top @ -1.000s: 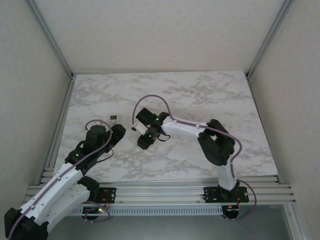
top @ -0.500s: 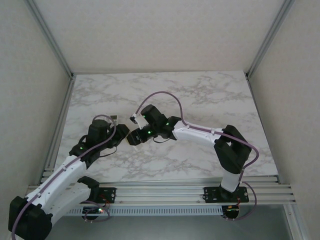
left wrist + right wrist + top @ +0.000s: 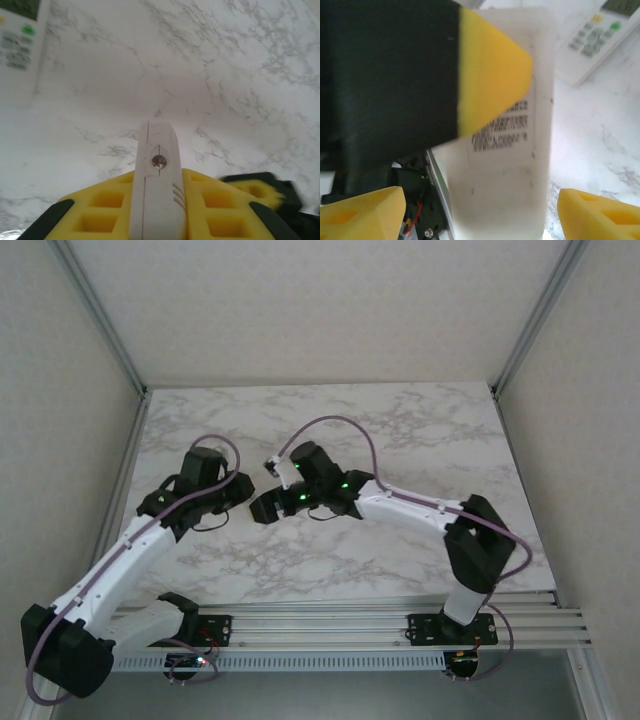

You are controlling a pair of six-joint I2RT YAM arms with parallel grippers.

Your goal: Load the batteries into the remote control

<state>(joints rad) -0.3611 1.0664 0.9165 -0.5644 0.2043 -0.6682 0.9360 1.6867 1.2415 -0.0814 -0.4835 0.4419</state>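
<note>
Pale textured walls and grey metal rails are closing in a white marble-patterned surface (image 3: 420, 440) with grey veins. Two white and black arms are reaching over it from the near edge, and their two claws are meeting left of the middle.

I am counting two remote controls. The first one, a white slim plastic remote control (image 3: 159, 145), is being held up above the surface by the left claw (image 3: 243, 492). In the left wrist view it is showing its narrow end, where a small clear infrared LED is sitting in a round hole on the seam between the two halves, with three short ribs beside it. The yellow pads (image 3: 220, 205) of this claw are pressing on both flat sides, so it is clenched on the remote. In the right wrist view the same remote (image 3: 505, 165) is turning its plain back to the camera, with a block of small black print in the middle; the text is too blurred to read. One yellow and black finger (image 3: 485, 70) of the left claw is lying across this back.

The right claw (image 3: 480, 200) is released: its two yellow fingertips are standing wide apart, with the end of the held remote between them.

A second white remote control (image 3: 597, 37), with rows of small buttons and a greenish display, is lying face up on the surface just beyond.
</note>
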